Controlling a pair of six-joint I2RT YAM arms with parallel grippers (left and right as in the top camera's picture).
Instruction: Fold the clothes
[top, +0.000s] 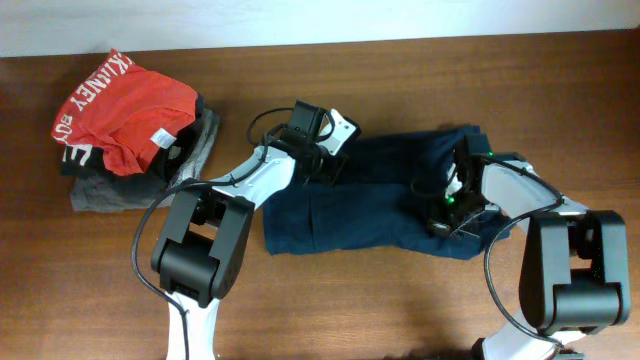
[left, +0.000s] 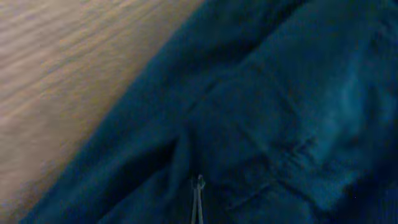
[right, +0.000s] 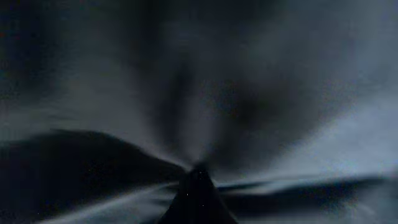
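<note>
You are holding the dark navy-blue garment of soft cloth (top: 370, 200) at one spot while it is lying spread out and wrinkled, roughly rectangular, on the brown wooden surface (top: 400, 300), right of centre. Your left fingers (left: 198, 200) are sitting at its upper left edge, close to where the cloth is meeting the bare wood. In the left wrist view they are showing as one thin sliver, pressed together, with their bare tips showing above the cloth, so they are not pinching the fabric. Your right fingers (right: 198, 186) are sitting on the garment's right part. In the right wrist view they are clenched on the cloth, with creases fanning out from their dark tip; that picture is dim and blurred, so finer detail is not showing. Well apart, at the far left of the surface, a crumpled red garment with white lettering (top: 125, 105) is resting on top of a grey folded garment (top: 105, 192).
</note>
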